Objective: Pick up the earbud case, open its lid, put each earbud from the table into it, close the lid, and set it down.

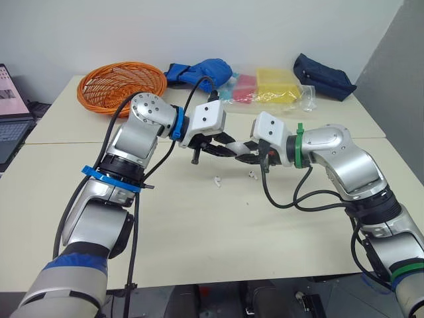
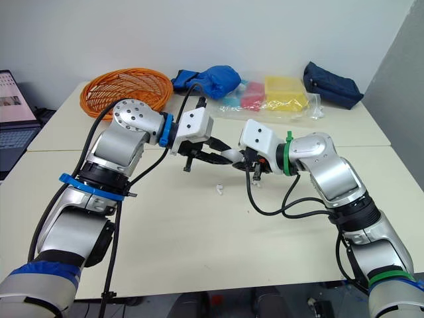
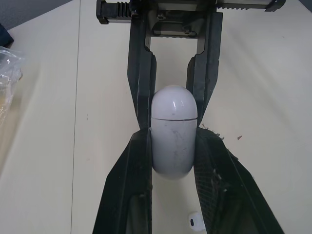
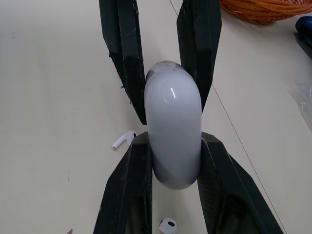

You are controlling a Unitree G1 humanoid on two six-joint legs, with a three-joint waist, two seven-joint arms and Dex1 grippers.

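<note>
Earbud case (image 3: 174, 129): white, lid shut, seam plain in left wrist view. Held above bench (image 1: 199, 225), clamped at once by left hand (image 3: 173, 141) and right hand (image 4: 174, 144), fingers meeting from opposite sides.
Left earbud (image 1: 216, 180) and right earbud (image 1: 252, 175): loose on bench just under the joined hands, apart from each other; both also caught in right wrist view.
Far edge, close together: orange basket (image 1: 121, 86), blue bundle (image 1: 199, 71), clear bag (image 1: 268, 86) of yellow and pink packs, navy pouch (image 1: 324, 76).
Laptop (image 1: 13, 112): off bench, far left.
</note>
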